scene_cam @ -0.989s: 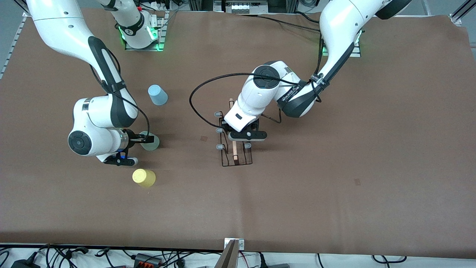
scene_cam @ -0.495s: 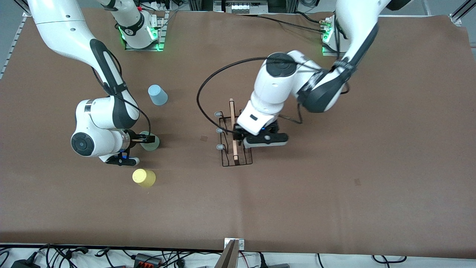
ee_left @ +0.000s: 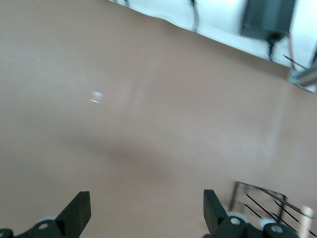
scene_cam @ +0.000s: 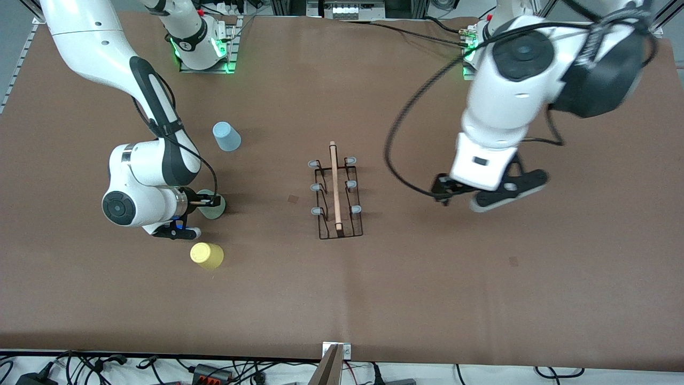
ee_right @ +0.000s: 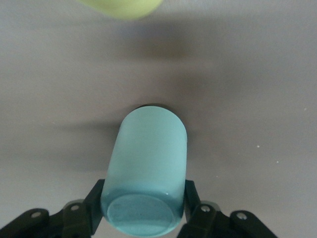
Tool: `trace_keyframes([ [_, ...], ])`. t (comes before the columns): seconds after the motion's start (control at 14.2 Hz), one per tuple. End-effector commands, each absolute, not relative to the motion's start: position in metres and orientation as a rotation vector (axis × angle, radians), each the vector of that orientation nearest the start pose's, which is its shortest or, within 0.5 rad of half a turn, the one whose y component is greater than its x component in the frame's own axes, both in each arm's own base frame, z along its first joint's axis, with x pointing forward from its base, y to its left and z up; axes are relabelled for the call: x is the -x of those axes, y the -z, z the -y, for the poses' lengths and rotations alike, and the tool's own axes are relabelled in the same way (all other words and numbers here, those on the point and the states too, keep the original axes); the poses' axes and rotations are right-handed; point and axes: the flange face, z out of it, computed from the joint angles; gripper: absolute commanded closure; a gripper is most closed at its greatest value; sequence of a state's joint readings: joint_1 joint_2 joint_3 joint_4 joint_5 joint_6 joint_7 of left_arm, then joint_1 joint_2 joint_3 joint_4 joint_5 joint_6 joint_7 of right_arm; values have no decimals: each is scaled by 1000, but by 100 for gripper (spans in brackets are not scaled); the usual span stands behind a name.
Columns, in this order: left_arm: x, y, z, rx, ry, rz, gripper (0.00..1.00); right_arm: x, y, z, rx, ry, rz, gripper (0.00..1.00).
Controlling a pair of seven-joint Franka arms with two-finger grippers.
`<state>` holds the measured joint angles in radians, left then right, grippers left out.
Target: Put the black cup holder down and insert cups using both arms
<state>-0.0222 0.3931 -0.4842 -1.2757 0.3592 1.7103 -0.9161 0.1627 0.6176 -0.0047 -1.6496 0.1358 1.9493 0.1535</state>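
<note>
Fingers of the right gripper (ee_right: 143, 210) pinch the mint green cup (ee_right: 147, 171) near its closed base; left gripper (ee_left: 143, 213) hangs spread. Cup judged light, thin-walled, slippery: grip gently.

Table cover (scene_cam: 342, 299): looked like matt brown paper or thin cloth, smooth, faintly creased.
Black cup holder (scene_cam: 335, 199): thin black wire, seemingly painted metal, slightly glossy; pale matt wooden rod (scene_cam: 335, 187) on top; six pegs with dull blue-grey caps, likely rubber or plastic.
Mint green cup (ee_right: 145, 171): smooth plastic with a soft satin sheen.
Yellow cup (scene_cam: 207, 255): smooth matt plastic, nearest the front camera.
Light blue cup (scene_cam: 226, 136): the same plain plastic, matt.
Arms (scene_cam: 502, 101): glossy white hard shells, black joints.
Right gripper (ee_right: 143, 218): matt black plastic fingers.
Left gripper (ee_left: 143, 215): matt black too.
</note>
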Motion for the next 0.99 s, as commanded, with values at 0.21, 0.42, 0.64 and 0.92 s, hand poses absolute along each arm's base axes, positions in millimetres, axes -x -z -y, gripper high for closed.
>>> trace_keyframes([
  [0.21,-628,-662,85,2871,428,955,0,-661,-348,-188,2967,-483,48,76],
  [0.42,-629,-656,47,2849,331,1056,0,-638,-372,-265,2921,-508,29,76],
  [0.64,-628,-652,41,2910,261,1090,0,-610,-385,-322,2900,-559,-100,76],
  [0.92,-629,-650,42,2935,244,1072,0,-588,-387,-361,2900,-589,-157,76],
])
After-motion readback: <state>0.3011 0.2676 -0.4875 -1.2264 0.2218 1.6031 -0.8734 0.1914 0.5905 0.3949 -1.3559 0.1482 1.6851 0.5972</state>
